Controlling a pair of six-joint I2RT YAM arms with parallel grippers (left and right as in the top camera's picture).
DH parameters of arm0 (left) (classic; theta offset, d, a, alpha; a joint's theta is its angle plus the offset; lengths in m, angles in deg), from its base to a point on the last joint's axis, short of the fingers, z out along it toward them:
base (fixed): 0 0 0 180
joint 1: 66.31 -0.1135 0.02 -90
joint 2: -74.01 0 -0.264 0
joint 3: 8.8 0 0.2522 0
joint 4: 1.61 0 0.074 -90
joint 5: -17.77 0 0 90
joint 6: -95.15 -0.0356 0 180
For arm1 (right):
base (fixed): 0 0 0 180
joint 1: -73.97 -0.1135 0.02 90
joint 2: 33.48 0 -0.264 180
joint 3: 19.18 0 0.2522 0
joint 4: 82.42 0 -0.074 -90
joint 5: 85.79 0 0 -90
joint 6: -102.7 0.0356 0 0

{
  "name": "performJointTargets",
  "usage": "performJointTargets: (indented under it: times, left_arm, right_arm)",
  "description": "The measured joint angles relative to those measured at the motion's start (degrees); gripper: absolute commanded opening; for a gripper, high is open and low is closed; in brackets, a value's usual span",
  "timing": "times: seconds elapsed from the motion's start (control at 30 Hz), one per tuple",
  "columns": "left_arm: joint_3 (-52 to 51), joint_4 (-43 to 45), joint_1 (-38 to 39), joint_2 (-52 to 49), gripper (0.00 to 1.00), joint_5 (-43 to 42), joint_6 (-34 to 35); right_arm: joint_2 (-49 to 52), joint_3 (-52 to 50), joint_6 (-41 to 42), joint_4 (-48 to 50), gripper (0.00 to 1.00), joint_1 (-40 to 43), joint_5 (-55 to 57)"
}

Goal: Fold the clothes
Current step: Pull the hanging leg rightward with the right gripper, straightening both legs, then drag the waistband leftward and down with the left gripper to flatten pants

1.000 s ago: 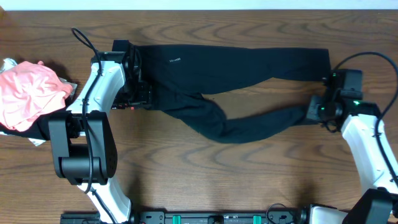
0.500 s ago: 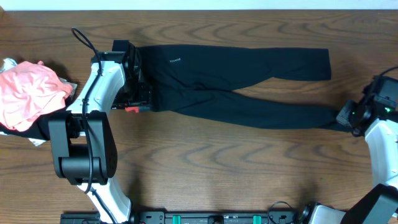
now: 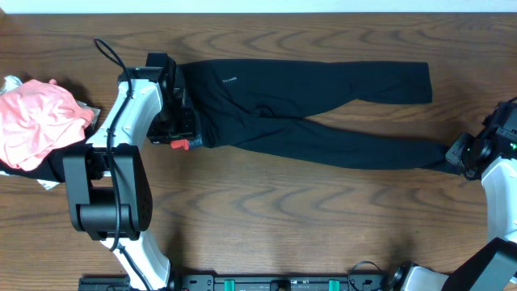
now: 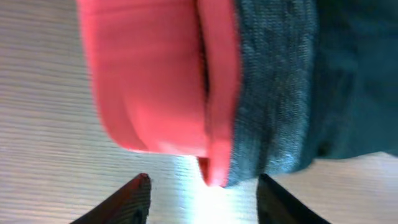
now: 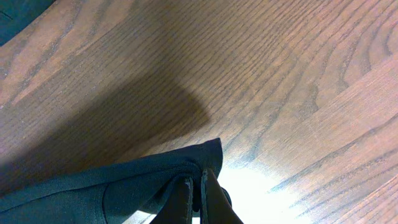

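Observation:
The clothes are black leggings (image 3: 275, 101) spread across the table, the waist at the left and both legs running right. The upper leg ends at the far right, loose. My right gripper (image 3: 459, 153) is shut on the cuff of the lower leg, which is drawn out straight; in the right wrist view the fingers (image 5: 198, 180) pinch black fabric (image 5: 93, 186). My left gripper (image 3: 182, 142) sits at the waist's near corner. Its jaws (image 4: 202, 179) stand open, and the grey waistband (image 4: 273, 93) with its coral edge (image 4: 155, 74) lies just beyond the tips.
A pink cloth pile (image 3: 36, 121) lies at the table's left edge, beside the left forearm. The right arm (image 3: 501, 194) stands at the table's right edge. Bare wood (image 3: 307, 218) lies in front of the leggings.
My right gripper has pulled the lower leg rightwards from a sagging curve to a straight line. The left jaws have narrowed, and a coral edge now shows beside them.

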Motion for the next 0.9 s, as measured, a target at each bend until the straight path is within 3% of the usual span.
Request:
performJointTargets:
  times: [0.43,0.6,0.7,0.9]
  left_arm:
    - [-0.26,0.48,0.85,0.00,0.51,-2.91,-0.09]
    - [-1.84,1.27,1.60,-0.02,0.29,-5.49,0.07]
    - [-1.88,1.88,1.68,-0.02,0.07,-7.04,-0.07]
    - [-1.88,1.18,1.60,-0.02,0.06,-8.07,-1.64]
  right_arm:
    - [0.00,0.00,0.00,0.02,0.02,0.02,-0.44]
    - [0.00,0.00,0.00,0.02,0.01,0.02,-0.46]
    - [0.00,0.00,0.00,0.02,0.01,0.02,-0.48]
    - [0.00,0.00,0.00,0.02,0.01,0.02,-1.07]
